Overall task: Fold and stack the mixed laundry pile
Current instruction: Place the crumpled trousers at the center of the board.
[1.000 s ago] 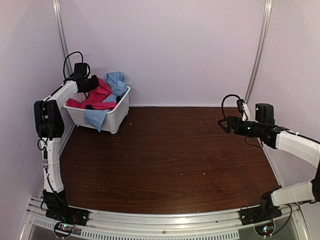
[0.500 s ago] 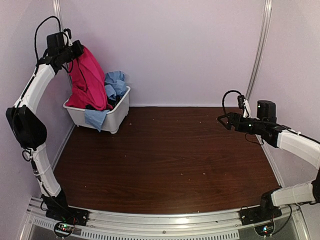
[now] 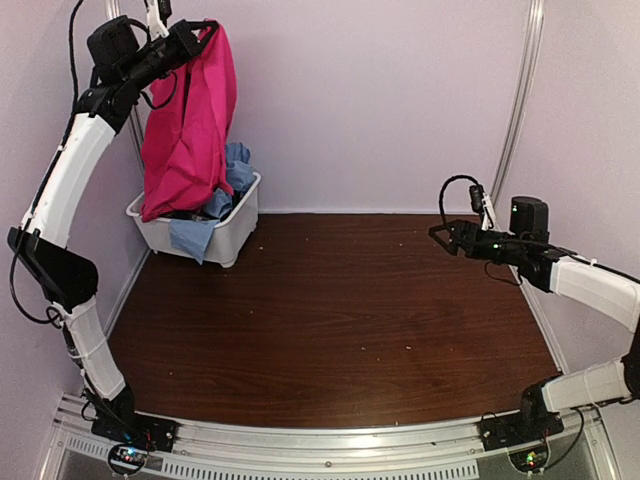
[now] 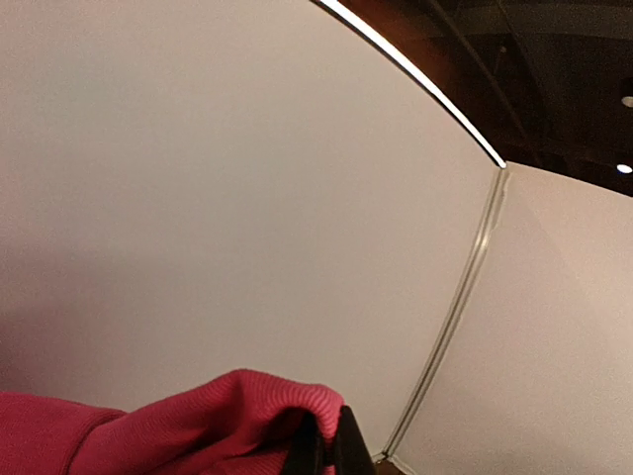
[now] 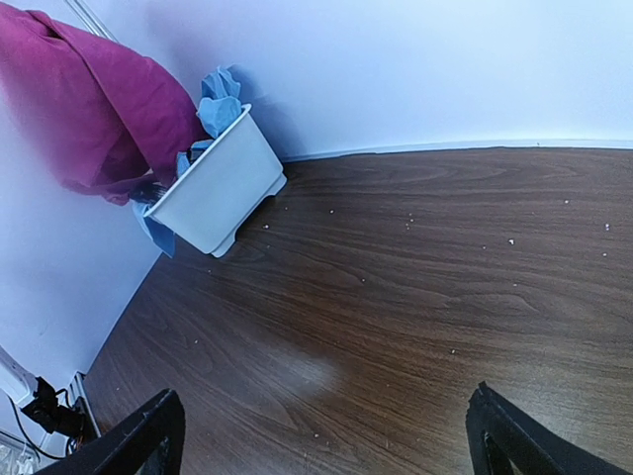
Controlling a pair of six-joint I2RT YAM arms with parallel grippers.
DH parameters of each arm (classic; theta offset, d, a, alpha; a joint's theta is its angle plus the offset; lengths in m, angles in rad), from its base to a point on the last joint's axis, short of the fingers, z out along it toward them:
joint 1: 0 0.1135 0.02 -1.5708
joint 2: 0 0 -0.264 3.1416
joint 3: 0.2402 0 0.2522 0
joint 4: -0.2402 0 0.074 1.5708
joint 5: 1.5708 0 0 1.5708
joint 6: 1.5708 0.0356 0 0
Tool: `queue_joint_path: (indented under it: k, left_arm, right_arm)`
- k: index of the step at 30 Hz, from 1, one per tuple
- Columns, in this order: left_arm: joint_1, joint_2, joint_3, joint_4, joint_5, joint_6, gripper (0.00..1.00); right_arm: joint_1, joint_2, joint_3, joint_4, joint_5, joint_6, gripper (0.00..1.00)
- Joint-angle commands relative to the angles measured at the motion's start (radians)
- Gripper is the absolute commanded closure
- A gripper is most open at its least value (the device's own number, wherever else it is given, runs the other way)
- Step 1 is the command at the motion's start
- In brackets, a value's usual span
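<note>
Top external view: my left gripper (image 3: 196, 38) is clamped on the pink-red cloth (image 3: 188, 130), which hangs straight below those jaws, its hem at the white tub (image 3: 228, 232) rim. My right gripper (image 3: 441, 236) hovers, jaws apart, well off. I should raise the hem clear before swinging away.

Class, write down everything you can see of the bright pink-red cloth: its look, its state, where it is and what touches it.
The pink-red cloth is a soft, matte fabric, finely knitted as it looks close up, with a rolled edge. It hangs lengthwise in loose folds, pinched at its top by the shut left gripper, high above the white tub. Its lower end reaches the tub's top, beside the light blue shirt; whether it touches the laundry there cannot be told.
</note>
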Motion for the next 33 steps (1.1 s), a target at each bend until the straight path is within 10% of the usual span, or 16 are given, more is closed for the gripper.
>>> queue_joint_path:
  k: [1,9,17,19,22,33]
  left_arm:
    - [-0.173,-0.076,0.06,0.307,0.095,-0.013,1.0]
    - [-0.465,-0.001,0.081,0.431,0.119,-0.032,1.0]
    - [-0.484,0.037,-0.069,0.461,0.169,-0.087,1.0]
    - [-0.487,0.046,-0.111,0.317,0.119,-0.02,0.78]
    - [-0.487,0.092,-0.134,0.036,0.071,0.132,0.05]
    - [-0.487,-0.086,-0.805,-0.171,-0.341,0.201,0.02]
  right_arm:
    - [0.011,0.009,0.037,0.051,-0.029,0.016,0.0]
    - [0.016,0.004,0.018,0.089,-0.039,0.041,0.0]
    - [0.014,-0.053,0.007,0.04,0.01,0.021,0.0]
    - [0.014,-0.067,0.004,0.024,0.032,0.016,0.0]
    - [0.006,-0.088,-0.003,-0.014,0.101,0.018,0.0]
    - [-0.032,-0.105,-0.014,-0.091,0.09,-0.021,0.0]
